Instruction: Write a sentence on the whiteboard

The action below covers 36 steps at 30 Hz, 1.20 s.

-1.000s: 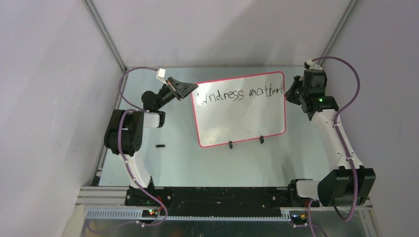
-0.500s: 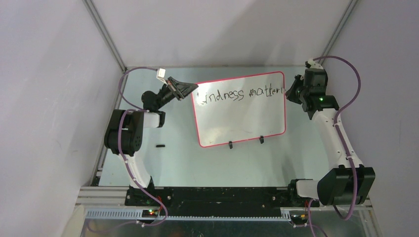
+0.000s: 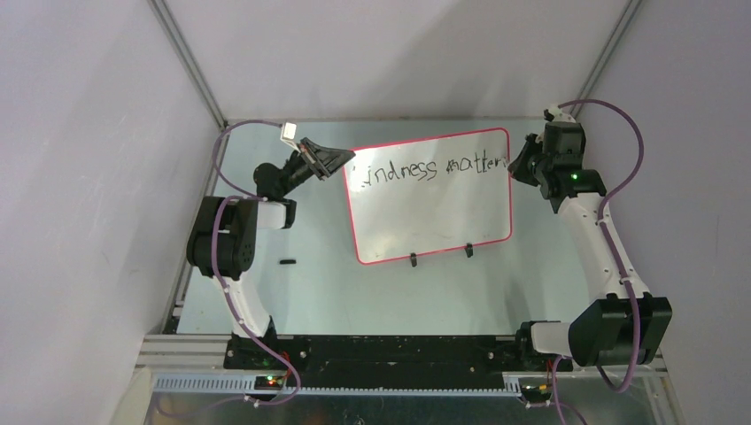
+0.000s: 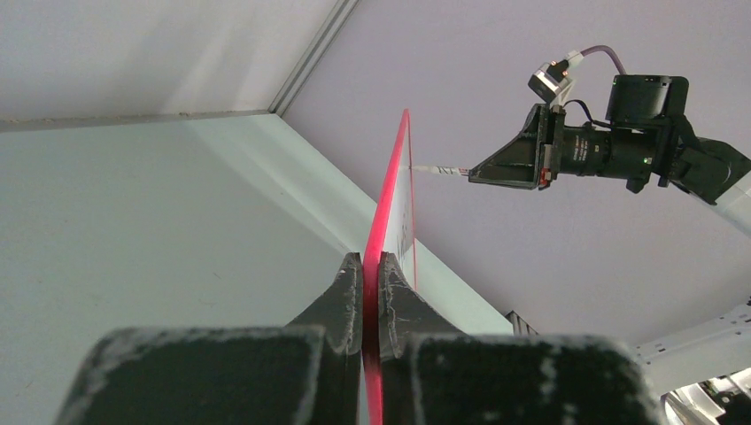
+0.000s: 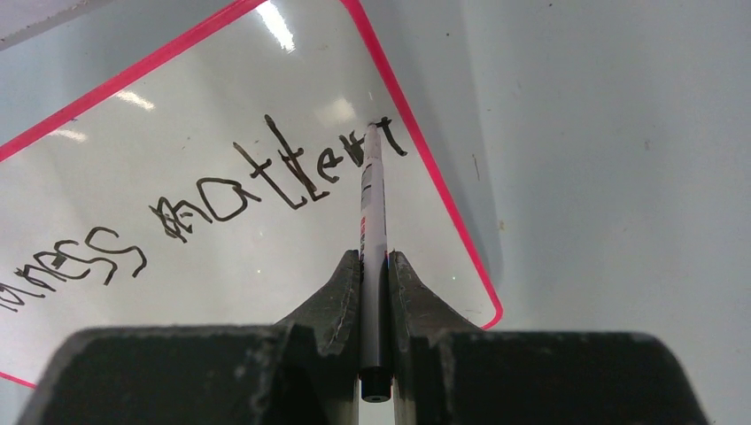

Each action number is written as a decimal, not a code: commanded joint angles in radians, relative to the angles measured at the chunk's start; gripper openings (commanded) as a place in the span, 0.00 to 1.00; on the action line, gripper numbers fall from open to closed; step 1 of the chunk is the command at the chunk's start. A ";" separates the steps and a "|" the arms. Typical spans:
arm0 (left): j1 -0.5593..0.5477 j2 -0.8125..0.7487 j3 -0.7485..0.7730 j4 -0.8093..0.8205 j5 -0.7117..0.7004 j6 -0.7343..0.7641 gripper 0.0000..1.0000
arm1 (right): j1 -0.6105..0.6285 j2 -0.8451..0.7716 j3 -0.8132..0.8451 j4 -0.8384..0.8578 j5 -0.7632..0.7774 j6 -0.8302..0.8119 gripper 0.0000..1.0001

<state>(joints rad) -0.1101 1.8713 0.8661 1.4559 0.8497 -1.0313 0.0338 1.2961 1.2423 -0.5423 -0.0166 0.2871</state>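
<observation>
**Desk:** What fills the frame?

**Me:** A pale table. At its far middle stands the whiteboard, propped on two black clip feet, between my two arms.

**Desk:** And your pincers?

**Me:** My left gripper is pinched tight on the board's red left edge, near the top corner. My right gripper is clamped narrow on a white marker. Its tip is against the board's top right corner, just inside the rim.

**Desk:** The writing?

**Me:** The sentence runs along the top in one black line. "indness matter" is readable, with the first letter unclear beside my left pincer. Smallest, a black bit lies on the table near my left arm, well apart from the board.
</observation>
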 commanded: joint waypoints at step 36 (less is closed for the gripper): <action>0.021 -0.023 0.010 0.054 0.018 0.040 0.00 | -0.012 -0.008 0.029 -0.068 0.030 -0.009 0.00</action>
<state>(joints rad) -0.1101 1.8713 0.8661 1.4563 0.8505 -1.0313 0.0158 1.2961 1.2423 -0.6052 0.0135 0.2844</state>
